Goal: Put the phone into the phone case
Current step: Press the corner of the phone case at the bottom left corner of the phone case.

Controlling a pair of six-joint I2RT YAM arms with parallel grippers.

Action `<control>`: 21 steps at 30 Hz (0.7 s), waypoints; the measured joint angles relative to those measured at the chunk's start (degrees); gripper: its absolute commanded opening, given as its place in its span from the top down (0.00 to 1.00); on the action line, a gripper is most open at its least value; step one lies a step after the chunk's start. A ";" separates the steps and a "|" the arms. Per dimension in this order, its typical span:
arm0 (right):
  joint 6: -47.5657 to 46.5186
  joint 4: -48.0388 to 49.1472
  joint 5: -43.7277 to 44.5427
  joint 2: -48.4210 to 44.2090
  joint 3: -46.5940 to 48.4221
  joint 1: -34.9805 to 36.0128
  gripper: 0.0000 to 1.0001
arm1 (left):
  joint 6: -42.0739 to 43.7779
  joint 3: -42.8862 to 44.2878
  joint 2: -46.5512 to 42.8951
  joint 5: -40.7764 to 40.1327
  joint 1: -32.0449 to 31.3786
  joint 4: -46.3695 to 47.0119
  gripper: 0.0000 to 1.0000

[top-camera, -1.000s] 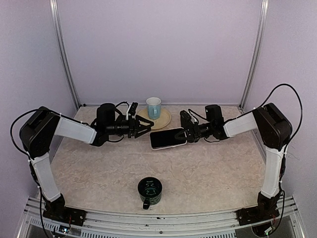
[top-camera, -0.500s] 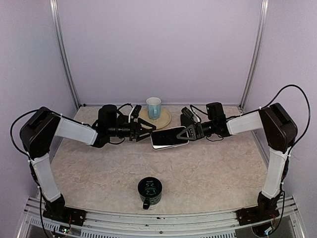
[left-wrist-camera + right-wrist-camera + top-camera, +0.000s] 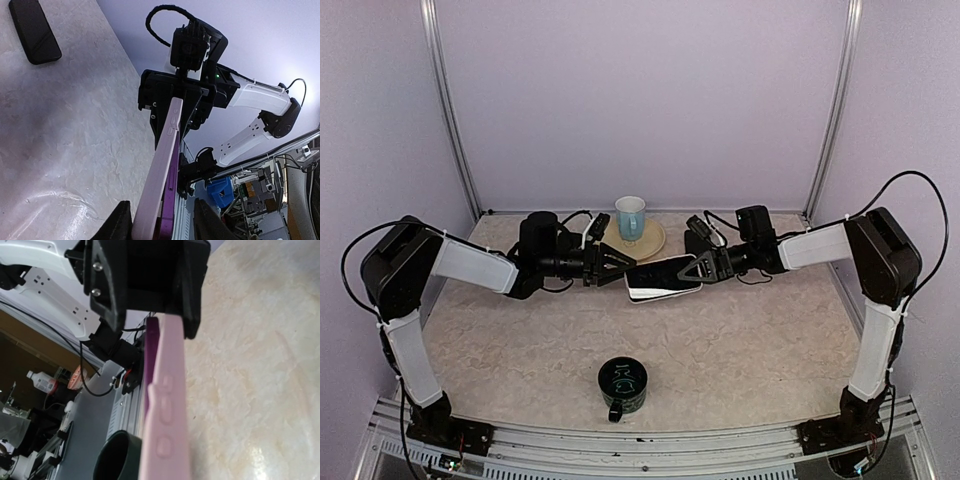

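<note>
A pale pink phone case (image 3: 161, 165) with a purple, dark-screened phone (image 3: 170, 202) lying against it is held above the marbled beige worktop (image 3: 520, 340), spanned between the two arms. The right fingers (image 3: 700, 268) are pressed together on its right end, pinching the case. The left fingers (image 3: 117, 225) are spread astride the left end: one lies close against the pink side, the other stands off the purple edge. Whether the phone is fully seated cannot be told. Behind, a light blue cup (image 3: 630, 216) stands on a round tan plate (image 3: 655, 242). A dark green mug (image 3: 622, 385) sits near the front edge.
</note>
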 measured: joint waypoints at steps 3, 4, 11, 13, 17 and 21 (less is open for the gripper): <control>-0.02 -0.07 -0.24 0.00 0.02 -0.09 1.00 | -0.09 -0.04 0.00 0.09 0.00 0.00 0.67; -0.02 -0.07 -0.33 0.00 0.02 -0.09 1.00 | -0.15 -0.04 0.02 0.09 0.02 -0.02 0.69; -0.07 -0.61 -0.61 0.00 0.07 -0.09 1.00 | -0.39 -0.04 0.63 0.39 0.02 0.26 0.84; -0.11 -0.85 -0.90 -0.02 0.04 -0.09 1.00 | -0.17 -0.04 0.70 0.92 0.00 0.85 0.89; -0.74 -1.14 -0.98 -0.11 0.07 -0.09 1.00 | -0.26 -0.04 0.81 1.11 -0.02 1.03 1.00; -1.64 -1.64 -0.96 -0.28 0.07 -0.09 1.00 | -0.26 -0.04 0.96 1.40 -0.02 1.46 1.00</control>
